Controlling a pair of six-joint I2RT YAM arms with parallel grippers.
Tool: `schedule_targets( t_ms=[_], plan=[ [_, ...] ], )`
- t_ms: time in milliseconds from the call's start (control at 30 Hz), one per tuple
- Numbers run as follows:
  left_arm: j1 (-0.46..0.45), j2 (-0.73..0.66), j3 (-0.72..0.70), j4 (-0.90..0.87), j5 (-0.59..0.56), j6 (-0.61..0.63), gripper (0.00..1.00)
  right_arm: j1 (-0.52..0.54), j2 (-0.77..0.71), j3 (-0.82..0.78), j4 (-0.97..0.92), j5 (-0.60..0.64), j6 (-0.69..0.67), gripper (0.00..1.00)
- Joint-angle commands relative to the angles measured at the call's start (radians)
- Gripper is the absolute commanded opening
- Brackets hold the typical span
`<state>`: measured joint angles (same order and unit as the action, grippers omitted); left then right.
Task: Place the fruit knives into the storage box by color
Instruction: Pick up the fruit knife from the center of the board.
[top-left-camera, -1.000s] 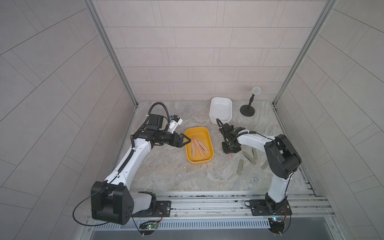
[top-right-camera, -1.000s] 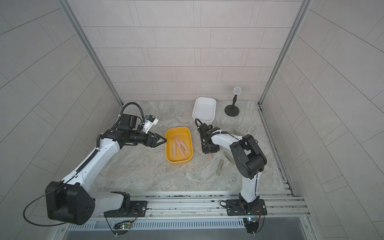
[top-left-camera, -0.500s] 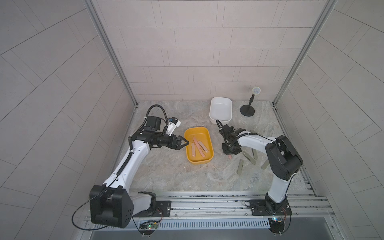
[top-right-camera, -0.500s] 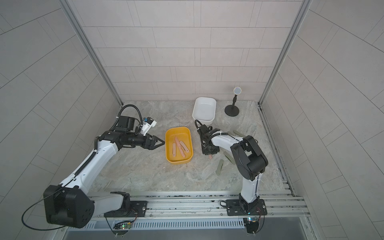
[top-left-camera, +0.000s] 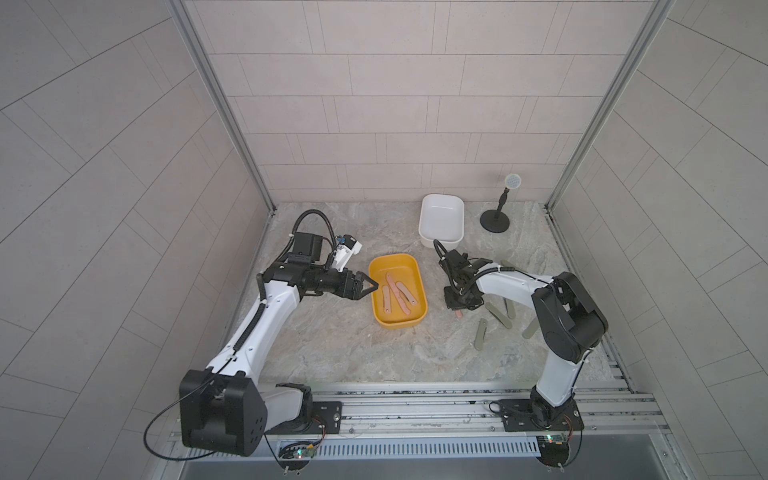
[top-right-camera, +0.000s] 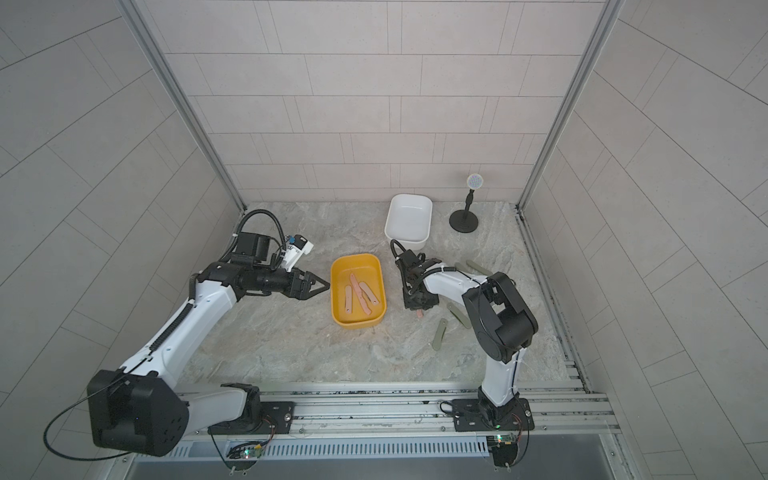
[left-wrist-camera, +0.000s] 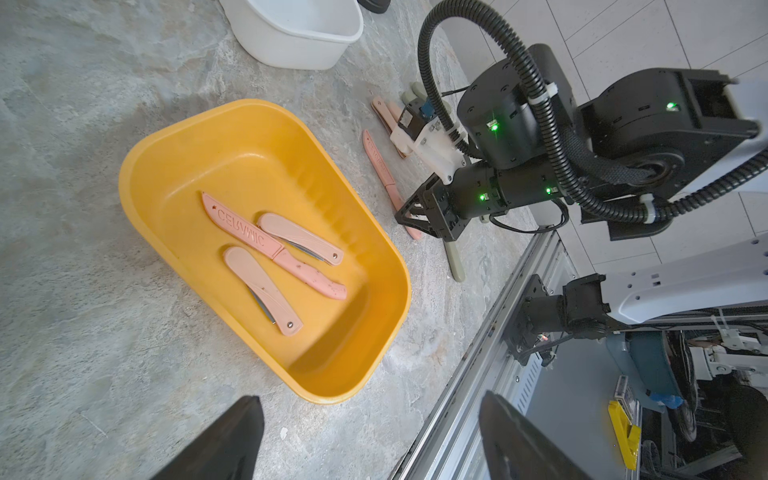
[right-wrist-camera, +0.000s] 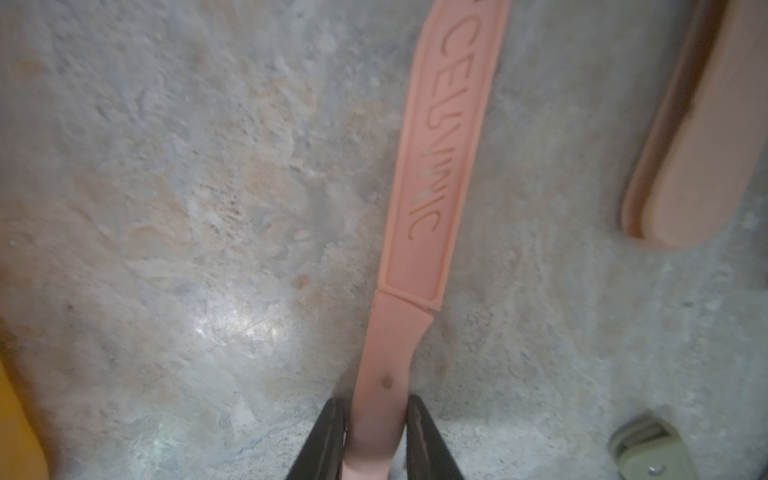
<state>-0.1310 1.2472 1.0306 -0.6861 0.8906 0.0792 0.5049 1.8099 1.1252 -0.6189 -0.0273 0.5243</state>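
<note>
1. R claw (right-wrist-camera: 376, 409) - clenched on the handle end of the long pink knife (right-wrist-camera: 440, 166). Knife lies flat on tabletop (top-left-camera: 332, 353), btw yellow box (top-left-camera: 392, 259) & grey-green knives (top-left-camera: 481, 334).
2. Folded pink knife (right-wrist-camera: 706, 145) lies near the long one, apart from it.
3. Grey-green knives are scattered on tabletop, by R arm.
4. L claw (top-left-camera: 371, 286) - released, nothing in it, hovers just beside yellow box on the L side.
5. Yellow box holds 3 pink knives (left-wrist-camera: 270, 245): 1 long, 2 folded.
6. White box (top-left-camera: 422, 220) sits at the back, near the wall.
</note>
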Motion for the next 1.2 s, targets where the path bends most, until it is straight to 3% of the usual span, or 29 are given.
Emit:
schedule_targets(
  t_ms=[0,1167],
  plan=[
    [0.006,-0.014,-0.009,0.004,0.008,0.011,0.88,-0.005,0.011,-0.038,-0.034,0.007,0.003,0.27],
    [0.018,-0.023,-0.018,0.015,0.01,0.016,0.88,-0.008,-0.065,0.046,-0.119,0.016,-0.014,0.23]
  ],
)
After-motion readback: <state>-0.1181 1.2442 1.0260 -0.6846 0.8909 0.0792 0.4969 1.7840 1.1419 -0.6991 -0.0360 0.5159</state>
